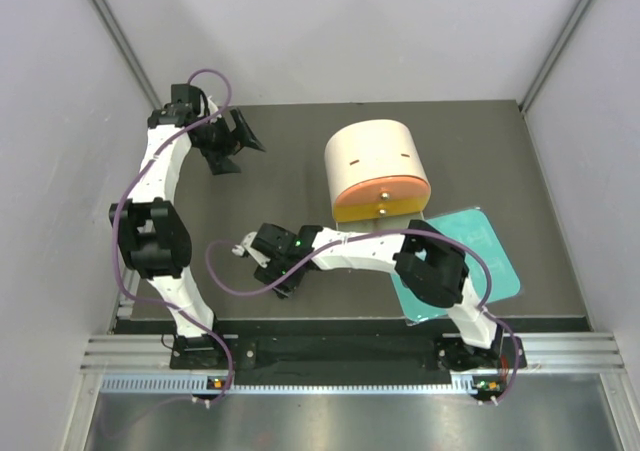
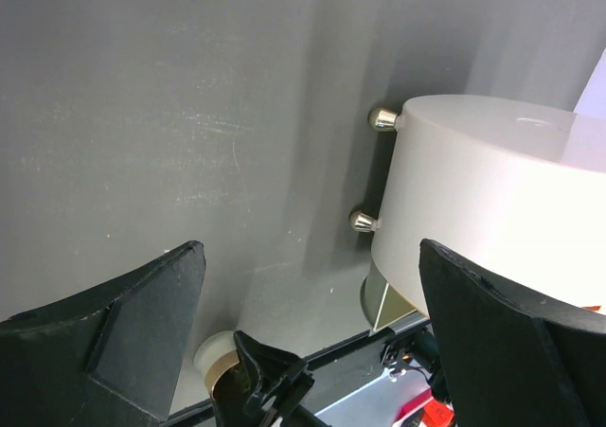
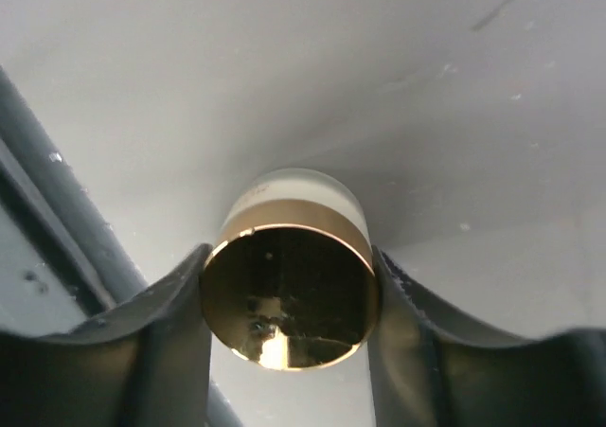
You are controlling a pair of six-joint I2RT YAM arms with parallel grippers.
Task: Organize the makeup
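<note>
From above, the right hand (image 1: 243, 251) reaches across the bench (image 1: 300, 121) to its near-left part. It is closed on a small pale makeup piece (image 1: 239, 249), well apart from the cream-and-orange box (image 1: 377, 171) and the teal board (image 1: 490, 256). The left hand (image 1: 237, 148) hangs over the far-left area with its fingers spread and nothing between them. The left wrist view confirms this: both dark fingers stand wide apart over bare bench. The box, with its two metal knobs, sits to one side, and the gold-banded piece shows at the bottom edge in the other hand. The right wrist view looks end-on at the piece, a short cylinder with a glossy dark face, a gold rim and a frosted pale body. Both pads press its curved sides just behind the rim. Whether it rests on the bench or is lifted cannot be told. It looks light and rigid, but the polished round wall is likely slippery and may twist or squirt out under a hard pinch. A centred, moderate grip across the middle of the body seems safest, and the glossy face probably scuffs easily.
</note>
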